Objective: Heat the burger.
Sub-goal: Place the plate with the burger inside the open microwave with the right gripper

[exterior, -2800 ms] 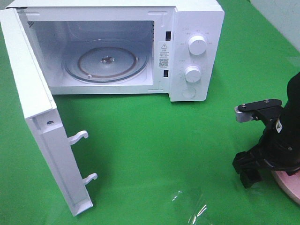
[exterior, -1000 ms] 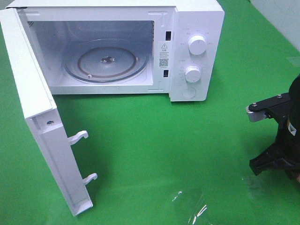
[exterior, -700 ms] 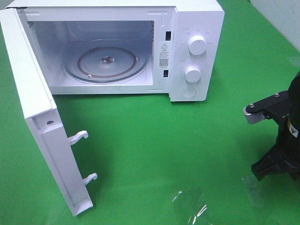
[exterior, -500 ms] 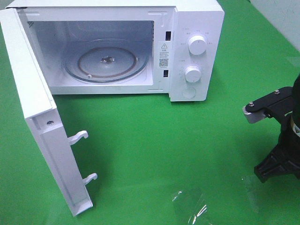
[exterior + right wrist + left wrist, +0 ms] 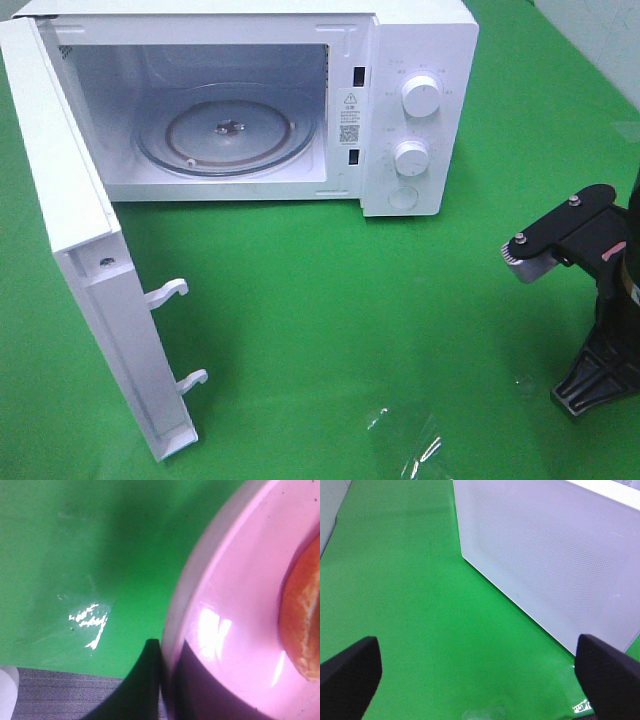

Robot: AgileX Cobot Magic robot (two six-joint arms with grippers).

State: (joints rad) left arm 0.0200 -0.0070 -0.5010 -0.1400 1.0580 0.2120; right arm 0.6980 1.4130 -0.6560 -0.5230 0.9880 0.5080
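Note:
In the right wrist view, the burger (image 5: 302,625) shows only as a golden-brown bun edge, lying on the pink plate (image 5: 240,605). My right gripper (image 5: 167,685) is shut on the plate's rim, with one black finger (image 5: 145,685) outside it and one inside. The exterior view catches only the right arm (image 5: 600,300) at the far right edge; plate and burger are out of frame there. The white microwave (image 5: 420,110) stands at the back with its door (image 5: 90,260) swung wide open and the glass turntable (image 5: 228,130) bare. My left gripper (image 5: 480,680) is open over the green cloth, holding nothing.
The open door's outer face (image 5: 555,560) rises just ahead of the left gripper. Two white latch hooks (image 5: 170,292) stick out from the door's inner side. A shiny transparent patch (image 5: 410,440) lies on the green cloth near the front edge.
The right arm has shifted right and tilted, carrying the pink plate out of the exterior view. The microwave, its door and the left gripper have not moved.

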